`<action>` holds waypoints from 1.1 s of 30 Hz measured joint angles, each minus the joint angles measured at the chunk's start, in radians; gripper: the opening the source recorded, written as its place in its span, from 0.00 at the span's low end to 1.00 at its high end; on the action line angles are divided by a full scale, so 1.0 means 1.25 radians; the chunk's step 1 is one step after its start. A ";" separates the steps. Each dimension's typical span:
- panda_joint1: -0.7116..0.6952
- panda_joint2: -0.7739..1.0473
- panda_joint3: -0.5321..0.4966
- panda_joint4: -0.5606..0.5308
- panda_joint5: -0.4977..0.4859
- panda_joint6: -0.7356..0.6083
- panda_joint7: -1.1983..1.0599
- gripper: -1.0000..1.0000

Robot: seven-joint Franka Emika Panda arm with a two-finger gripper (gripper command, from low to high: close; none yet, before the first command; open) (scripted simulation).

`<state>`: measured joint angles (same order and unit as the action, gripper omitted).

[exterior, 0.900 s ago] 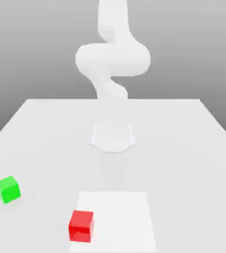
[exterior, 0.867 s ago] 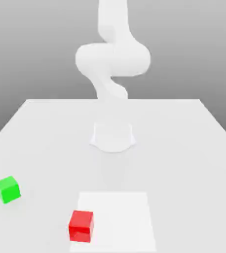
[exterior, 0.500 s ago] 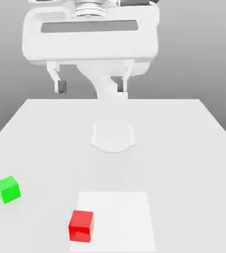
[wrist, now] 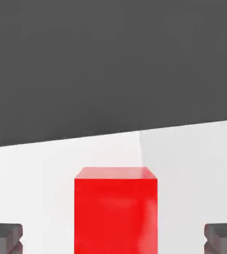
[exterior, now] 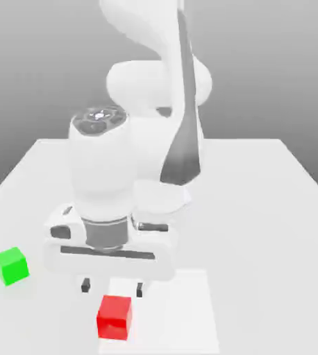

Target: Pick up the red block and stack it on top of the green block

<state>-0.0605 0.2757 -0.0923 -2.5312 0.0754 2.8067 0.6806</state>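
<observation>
In the exterior view we see the gripper (exterior: 112,286) spread wide, just above the red block (exterior: 114,317), which sits near the bench's (exterior: 259,208) front edge. The green block (exterior: 11,265) sits apart, toward the exterior view's left edge. The hand view adds the red block (wrist: 116,211) between dark fingertips (wrist: 4,237), both cut off.

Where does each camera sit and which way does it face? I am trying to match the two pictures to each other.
Exterior view: off the arm, raised, looking down the white table toward the arm's base; it sees the arm, the open gripper just above the red block, and the green block at this view's left.
Hand view: on the hand, looking past the dark fingertips at the red block between them.
Shared: the red block, the fingertips, the table.
</observation>
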 joint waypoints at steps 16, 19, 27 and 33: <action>-0.010 -0.094 -0.033 -0.018 -0.029 -0.076 0.071 0.00; -0.034 -0.117 -0.080 -0.027 -0.037 -0.089 0.171 0.00; -0.137 -0.167 -0.196 -0.049 -0.052 -0.115 0.450 0.00; -0.239 -0.201 -0.247 -0.066 -0.054 -0.134 0.652 0.00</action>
<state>-0.3598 0.0238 -0.4013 -2.6134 0.0077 2.6397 1.4957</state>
